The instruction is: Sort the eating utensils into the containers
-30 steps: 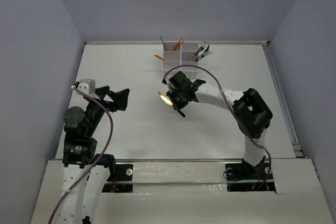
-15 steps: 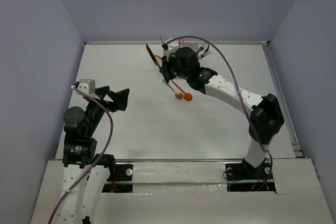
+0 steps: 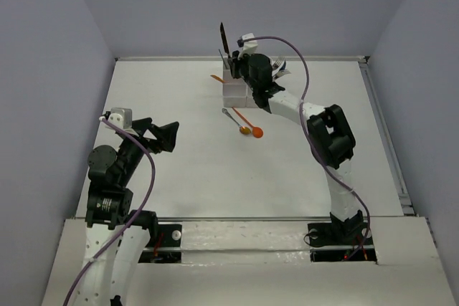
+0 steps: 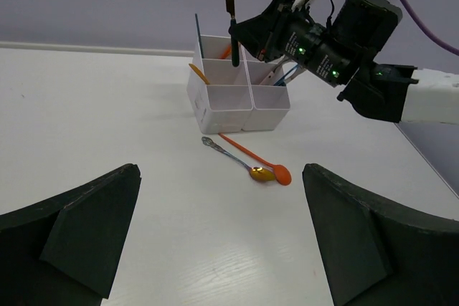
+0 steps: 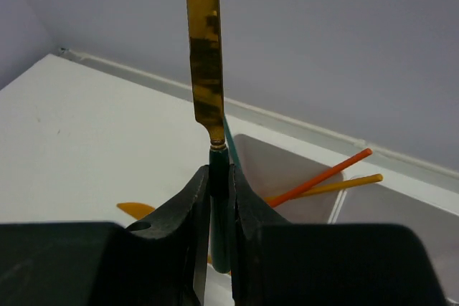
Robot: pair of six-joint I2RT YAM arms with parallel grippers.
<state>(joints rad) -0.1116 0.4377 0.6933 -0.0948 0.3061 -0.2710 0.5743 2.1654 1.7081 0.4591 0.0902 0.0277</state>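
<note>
White tabletop [image 3: 179, 170] holds a silver spoon [image 4: 226, 152] and an orange spoon [image 4: 282, 175], not yet sorted. Right jaws pinch a gold knife [image 5: 204, 48] above the containers [image 4: 229, 102]; left jaws gape wide, empty.

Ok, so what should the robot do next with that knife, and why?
Probably lower it straight down into the box. The right gripper holds the knife upright by its green handle, blade pointing up, right over the white box, so it looks lined up to drop in.
</note>
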